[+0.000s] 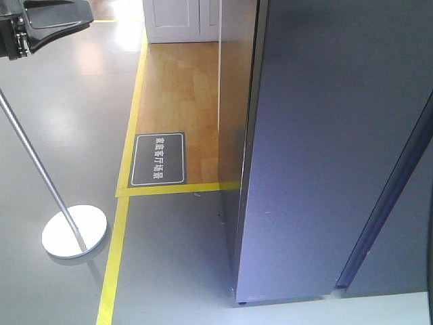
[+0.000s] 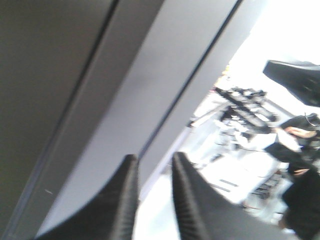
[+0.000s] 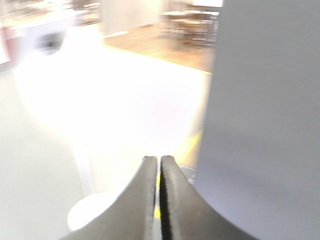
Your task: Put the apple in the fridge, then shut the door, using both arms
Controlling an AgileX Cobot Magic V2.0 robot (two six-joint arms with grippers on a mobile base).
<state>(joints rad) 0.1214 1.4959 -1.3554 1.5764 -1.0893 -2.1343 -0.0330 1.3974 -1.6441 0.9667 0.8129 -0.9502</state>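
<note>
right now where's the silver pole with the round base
In the front view the silver pole leans at the left side, its round base on the grey floor just left of the yellow floor tape, well clear of the fridge.

Silver pole (image 1: 37, 166) slanting down to a round white base (image 1: 74, 231) on grey floor (image 1: 61, 101). Yellow floor tape (image 1: 128, 162) bordering wood flooring (image 1: 179, 95); dark floor sign (image 1: 158, 159) with white characters beside it. White panelled cabinet (image 1: 179, 20) at far end.

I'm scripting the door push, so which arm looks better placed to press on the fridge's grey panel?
Probably left. The left claw, slightly open, points straight at the fridge panel close ahead. The right claw, shut, aims past the fridge's edge toward the floor.
</note>
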